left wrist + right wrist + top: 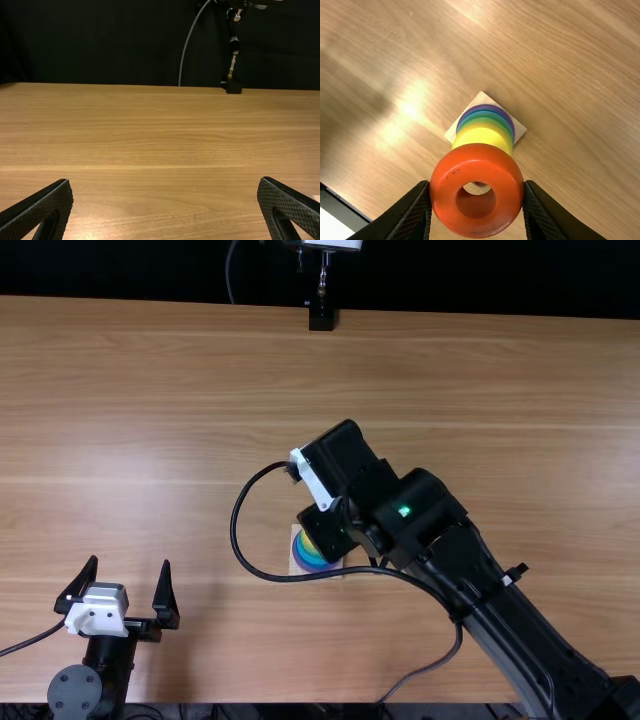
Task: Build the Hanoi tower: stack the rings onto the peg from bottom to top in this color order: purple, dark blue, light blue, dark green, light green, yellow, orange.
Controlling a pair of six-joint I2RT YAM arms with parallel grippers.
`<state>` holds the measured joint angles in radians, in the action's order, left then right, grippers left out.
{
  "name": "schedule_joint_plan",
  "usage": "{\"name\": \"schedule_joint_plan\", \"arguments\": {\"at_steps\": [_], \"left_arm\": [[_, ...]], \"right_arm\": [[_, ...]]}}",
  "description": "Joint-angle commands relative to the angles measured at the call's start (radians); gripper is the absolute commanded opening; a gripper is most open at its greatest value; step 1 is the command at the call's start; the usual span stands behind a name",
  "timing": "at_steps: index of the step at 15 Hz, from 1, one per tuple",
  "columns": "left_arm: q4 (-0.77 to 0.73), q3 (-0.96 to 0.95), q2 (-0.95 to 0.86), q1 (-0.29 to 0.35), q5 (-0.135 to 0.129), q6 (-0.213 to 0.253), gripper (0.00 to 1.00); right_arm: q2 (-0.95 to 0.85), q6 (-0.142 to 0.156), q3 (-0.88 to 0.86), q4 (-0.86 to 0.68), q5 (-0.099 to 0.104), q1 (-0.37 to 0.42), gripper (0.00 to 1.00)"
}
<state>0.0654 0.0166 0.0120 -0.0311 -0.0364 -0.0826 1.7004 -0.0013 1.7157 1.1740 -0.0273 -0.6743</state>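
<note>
In the top view my left gripper (125,590) stands open at the lower left; its fingers are spread wide in the left wrist view too (165,205). My right gripper (318,540) is over the ring stack, its fingers hidden under the arm. In the right wrist view the right gripper (477,200) is shut on the orange ring (476,226), held above the stack with the peg top (477,188) visible through its hole. Below it are the yellow ring (482,134), green, blue and purple rings (510,121) on the square wooden base (520,131).
The right arm (480,590) crosses from the lower right to the middle, its cable (238,530) looping left of the stack. A black stand (321,318) is at the table's far edge.
</note>
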Motion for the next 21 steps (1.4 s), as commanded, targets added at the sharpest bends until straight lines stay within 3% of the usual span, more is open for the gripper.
{"name": "schedule_joint_plan", "arguments": {"at_steps": [1, 21], "left_arm": [[0.017, -0.017, -0.012, 0.007, -0.008, 0.003, 1.0], [0.017, -0.017, -0.012, 0.007, -0.008, 0.003, 1.0]], "right_arm": [[-0.044, 0.007, 0.036, 0.0, -0.006, -0.011, 0.0], [-0.044, -0.001, -0.071, -0.011, 0.0, 0.002, 0.0]]}}
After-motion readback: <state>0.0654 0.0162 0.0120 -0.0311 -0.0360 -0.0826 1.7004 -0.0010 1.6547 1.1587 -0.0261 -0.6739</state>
